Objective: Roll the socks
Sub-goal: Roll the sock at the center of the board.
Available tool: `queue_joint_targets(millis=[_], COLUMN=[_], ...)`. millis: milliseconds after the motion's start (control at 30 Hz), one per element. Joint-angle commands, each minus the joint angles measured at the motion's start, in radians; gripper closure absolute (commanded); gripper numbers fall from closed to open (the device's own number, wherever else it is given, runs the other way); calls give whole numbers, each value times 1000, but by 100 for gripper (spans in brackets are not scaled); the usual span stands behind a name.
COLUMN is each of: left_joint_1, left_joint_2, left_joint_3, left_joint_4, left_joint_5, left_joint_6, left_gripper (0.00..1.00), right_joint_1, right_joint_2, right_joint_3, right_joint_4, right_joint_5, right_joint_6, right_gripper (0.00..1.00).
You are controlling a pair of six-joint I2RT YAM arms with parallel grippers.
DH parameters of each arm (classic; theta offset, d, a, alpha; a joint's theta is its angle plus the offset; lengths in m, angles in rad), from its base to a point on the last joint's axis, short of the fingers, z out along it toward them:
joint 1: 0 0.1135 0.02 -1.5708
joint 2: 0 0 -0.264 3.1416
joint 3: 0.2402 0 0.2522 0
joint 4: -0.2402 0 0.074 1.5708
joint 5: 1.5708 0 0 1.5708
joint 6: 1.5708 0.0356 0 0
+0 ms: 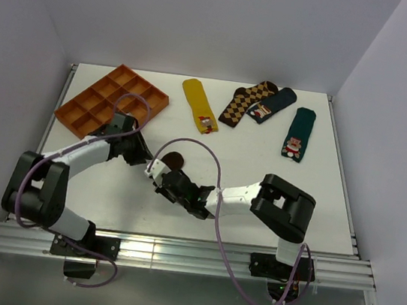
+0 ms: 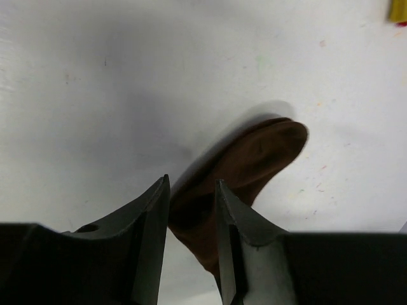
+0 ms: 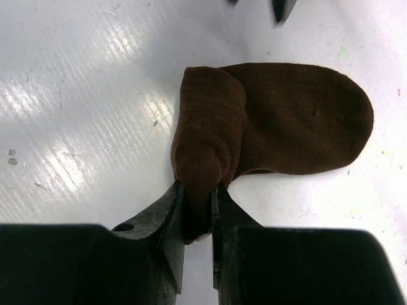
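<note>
Both claws sit at the dark brown sock (image 3: 299, 127), which lies near the middle of the bench (image 1: 257, 149) with its toe flat and its other end rolled up. Right claw (image 3: 198, 187) is clenched on the rolled end. Left claw (image 2: 192, 190) is narrowly parted just beside the sock, gripping nothing.

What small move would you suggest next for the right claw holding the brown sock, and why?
Probably roll the right claw toward the toe, carrying the bundle another turn. It is shut on the rolled end of the brown sock, while the toe half lies flat and unrolled on the table.
</note>
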Motion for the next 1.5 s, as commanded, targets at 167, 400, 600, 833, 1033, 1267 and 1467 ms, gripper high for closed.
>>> queue_joint_targets(millis=[167, 400, 600, 833, 1033, 1267, 1467], left_joint_1=[-40, -66, -91, -132, -161, -169, -177], left_joint_2=[131, 188, 257, 286, 297, 307, 309], left_joint_3=[21, 15, 7, -6, -19, -20, -14], left_joint_4=[138, 203, 233, 262, 278, 287, 287], left_joint_5=[84, 89, 86, 100, 118, 138, 142], left_joint_6=[33, 36, 40, 44, 38, 18, 23], left_gripper=[63, 64, 83, 99, 100, 100, 99], right_joint_1=[9, 9, 10, 12, 15, 15, 13], right_joint_2=[-34, -40, -63, -115, -109, -83, -37], right_joint_3=[12, 26, 27, 36, 52, 32, 0], right_joint_4=[-85, -102, -102, -90, -76, -56, -24], right_joint_5=[-9, -9, 0, 57, 80, 14, -32], right_joint_6=[-47, -61, -82, -162, -206, -151, -113], right_gripper=[100, 100, 100, 100, 100, 100, 100])
